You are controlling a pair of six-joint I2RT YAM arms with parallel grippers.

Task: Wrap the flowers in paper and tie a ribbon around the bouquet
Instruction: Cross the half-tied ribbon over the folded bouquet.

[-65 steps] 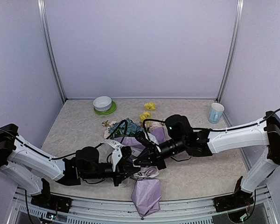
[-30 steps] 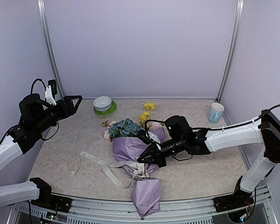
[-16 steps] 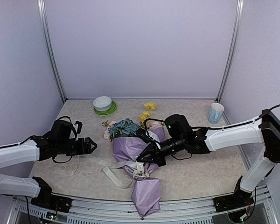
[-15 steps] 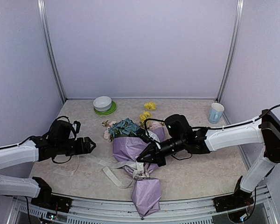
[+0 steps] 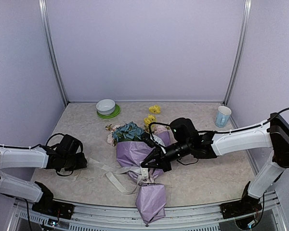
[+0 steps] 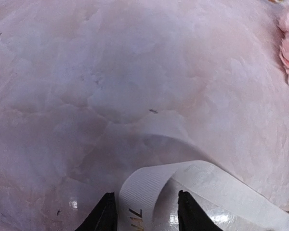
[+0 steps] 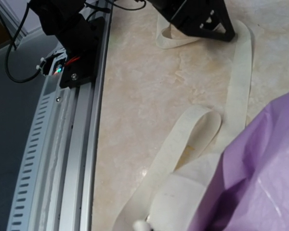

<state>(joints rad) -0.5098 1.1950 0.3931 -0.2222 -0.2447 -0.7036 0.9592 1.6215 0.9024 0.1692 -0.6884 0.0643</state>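
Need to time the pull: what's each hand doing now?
Left hand: open, straddling the ribbon.
Right hand: closed, apparently pinching the ribbon at the bouquet.

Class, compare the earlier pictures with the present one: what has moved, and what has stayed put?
The left gripper swung from the bouquet up to the far left, then dropped to the table. It now straddles a loop of the ribbon. The right gripper stayed shut at the bouquet's tied waist. The bouquet, bowl and cup did not move.
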